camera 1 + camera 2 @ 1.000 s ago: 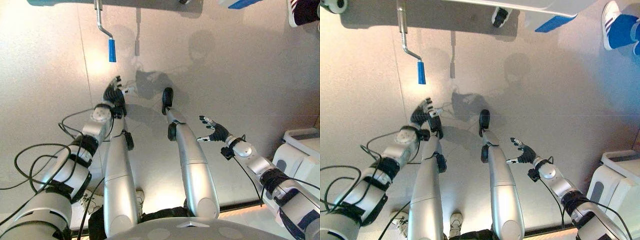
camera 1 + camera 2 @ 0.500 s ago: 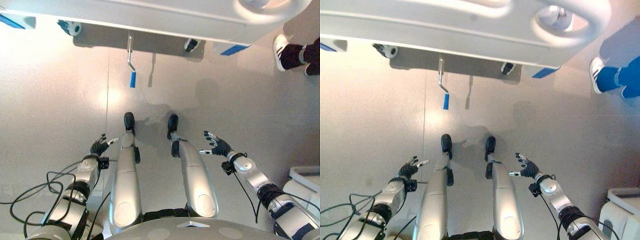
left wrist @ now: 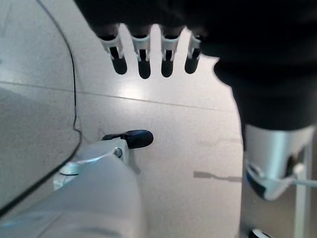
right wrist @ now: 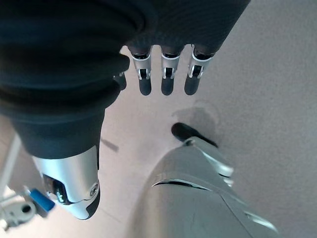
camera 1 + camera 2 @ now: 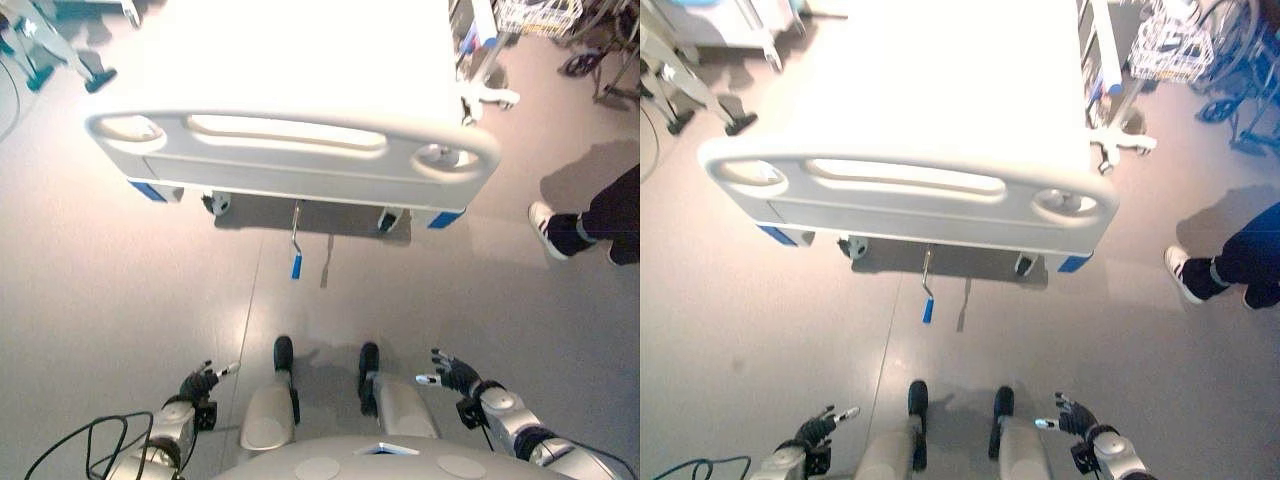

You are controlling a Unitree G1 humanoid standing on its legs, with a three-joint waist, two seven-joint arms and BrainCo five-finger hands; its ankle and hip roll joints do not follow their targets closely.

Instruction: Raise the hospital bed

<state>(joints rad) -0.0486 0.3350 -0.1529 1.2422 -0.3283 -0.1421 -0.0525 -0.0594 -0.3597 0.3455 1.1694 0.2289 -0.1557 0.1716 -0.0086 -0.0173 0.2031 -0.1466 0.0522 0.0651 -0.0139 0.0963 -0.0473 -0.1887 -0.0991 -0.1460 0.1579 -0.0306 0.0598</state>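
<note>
The hospital bed stands ahead, its white footboard facing me and the mattress top stretching away. A metal crank with a blue grip hangs from under the footboard's middle, pointing down at the floor. My left hand is low at the near left, open and empty, well short of the crank. At the near right my right hand is also open and holds nothing. Straight fingers over bare floor show in the left wrist view, and the right wrist view shows the same of its fingers.
A person's leg and white shoe stand at the right of the bed's foot. A wire basket cart is at the far right, and a stand's legs at the far left. Bed casters sit under the footboard.
The whole picture has shifted: the camera has pulled up and back, bringing the footboard and mattress into view. Both hands now sit higher and farther from the crank, still open.
</note>
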